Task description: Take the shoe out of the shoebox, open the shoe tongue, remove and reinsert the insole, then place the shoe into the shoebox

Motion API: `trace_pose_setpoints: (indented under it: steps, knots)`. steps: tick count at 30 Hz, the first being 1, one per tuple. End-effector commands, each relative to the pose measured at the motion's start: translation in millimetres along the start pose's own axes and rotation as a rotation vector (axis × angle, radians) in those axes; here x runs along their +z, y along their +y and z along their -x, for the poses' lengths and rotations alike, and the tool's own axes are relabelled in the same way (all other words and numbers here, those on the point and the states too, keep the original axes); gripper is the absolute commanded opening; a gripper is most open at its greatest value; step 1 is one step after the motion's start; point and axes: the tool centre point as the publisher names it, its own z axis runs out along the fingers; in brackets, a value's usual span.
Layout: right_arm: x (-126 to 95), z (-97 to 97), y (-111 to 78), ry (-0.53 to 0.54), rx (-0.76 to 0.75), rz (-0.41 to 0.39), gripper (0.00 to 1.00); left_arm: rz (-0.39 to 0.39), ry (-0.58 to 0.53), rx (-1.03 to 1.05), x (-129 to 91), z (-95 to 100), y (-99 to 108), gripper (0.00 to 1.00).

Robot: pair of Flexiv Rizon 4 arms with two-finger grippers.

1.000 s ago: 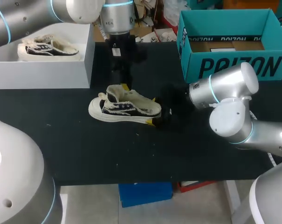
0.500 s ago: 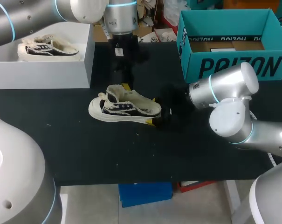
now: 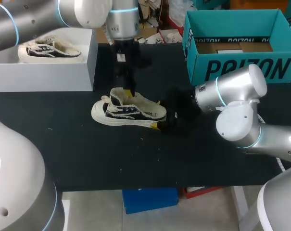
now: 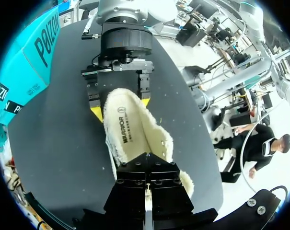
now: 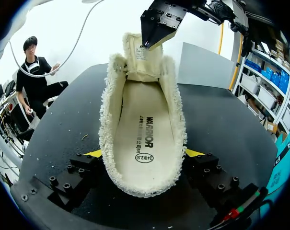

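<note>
Lying on its sole near the middle of the black table (image 3: 135, 159) is a low dark canvas shoe with thick cream fleece lining (image 3: 128, 111). The right gripper (image 3: 157, 114) clamps its heel, one yellow-tipped finger pressed to each side. Just past that, the left gripper (image 3: 129, 92) comes down from above, its fingers pinched on the top edge of the upright fleece tongue (image 5: 141, 62). The flat cream insole (image 5: 145, 139) sits inside. The shoe looks light and soft-sided, likely to squash or slide unless braced at the firmer heel. The thin, floppy insole is probably best caught at its heel edge. Beyond stand a white cardboard shoebox (image 3: 44, 72) holding a matching second shoe (image 3: 49, 49) and an open teal cardboard shoebox (image 3: 241, 67).
</note>
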Motion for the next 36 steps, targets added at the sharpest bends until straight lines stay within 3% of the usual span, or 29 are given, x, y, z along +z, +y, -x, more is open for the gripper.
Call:
trace_pose_setpoints:
  steps: [1,13,36]
  knots:
    - [2.5,0.4,-0.4,-0.001,0.002,-0.004,0.0,0.002,0.0,-0.004,9.2,1.0,0.2,0.0]
    - [2.5,0.4,-0.4,-0.001,0.002,-0.004,0.0,-0.009,0.032,-0.024,42.8,1.2,2.1,0.0]
    - [2.5,0.4,-0.4,-0.001,0.002,-0.004,0.0,0.027,0.073,-0.067,83.0,-3.3,-3.2,0.0]
